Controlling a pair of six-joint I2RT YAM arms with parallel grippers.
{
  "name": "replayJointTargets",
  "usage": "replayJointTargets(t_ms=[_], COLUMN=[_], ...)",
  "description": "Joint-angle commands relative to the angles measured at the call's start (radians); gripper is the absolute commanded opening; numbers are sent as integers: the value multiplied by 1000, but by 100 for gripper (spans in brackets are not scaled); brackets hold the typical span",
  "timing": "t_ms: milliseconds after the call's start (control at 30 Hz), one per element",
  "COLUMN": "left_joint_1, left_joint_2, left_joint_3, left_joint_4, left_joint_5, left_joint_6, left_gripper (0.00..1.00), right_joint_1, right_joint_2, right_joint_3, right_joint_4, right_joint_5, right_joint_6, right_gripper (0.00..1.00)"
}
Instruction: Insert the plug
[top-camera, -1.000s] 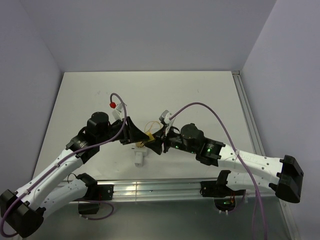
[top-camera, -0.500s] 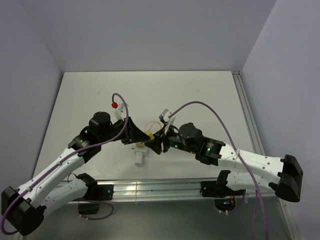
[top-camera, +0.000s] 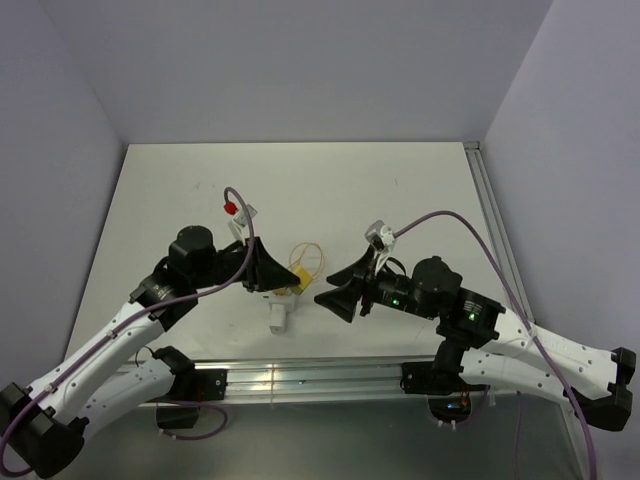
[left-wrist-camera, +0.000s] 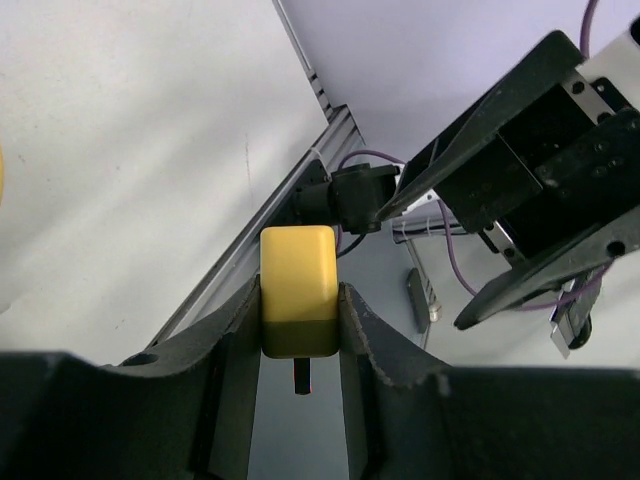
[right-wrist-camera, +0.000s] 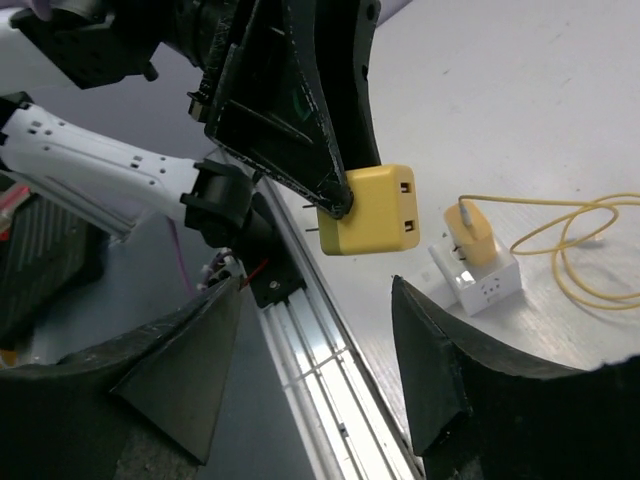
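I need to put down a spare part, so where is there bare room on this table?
The far half of the table, from the back wall down to the yellow wire loop, is bare, as is the strip along the right rail. Crowded: the near middle, around the white block, plug and both jaws.

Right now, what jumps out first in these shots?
The yellow plug stands out first, pinched in the left gripper and held in the air over the near part of the table. Facing it from the right, the right gripper stands open and empty. Below them a small white block sits on the table with a wired yellow connector on top.
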Motion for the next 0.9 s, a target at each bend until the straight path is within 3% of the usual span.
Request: replayJointTargets(t_ms=[0, 233, 567, 867], left_joint_1=[3, 1, -8, -18], left_joint_2=[-32, -89, -132, -117], left_joint_3=[14, 6, 19, 14], left_joint_4=[63, 183, 160, 188], left_joint_5=[52, 188, 227, 234], left_joint_6=[53, 42, 74, 68], left_gripper=[0, 0, 0, 0], right_joint_1=[-11, -55, -213, -244], right_joint_2=[-19, 39, 71, 142], right_joint_3=[34, 48, 14, 52], right_joint_4=[-61, -1, 203, 235], right_joint_5=[-38, -243, -575, -624], right_joint_6=[39, 39, 162, 208], right_gripper=[70, 63, 63, 63])
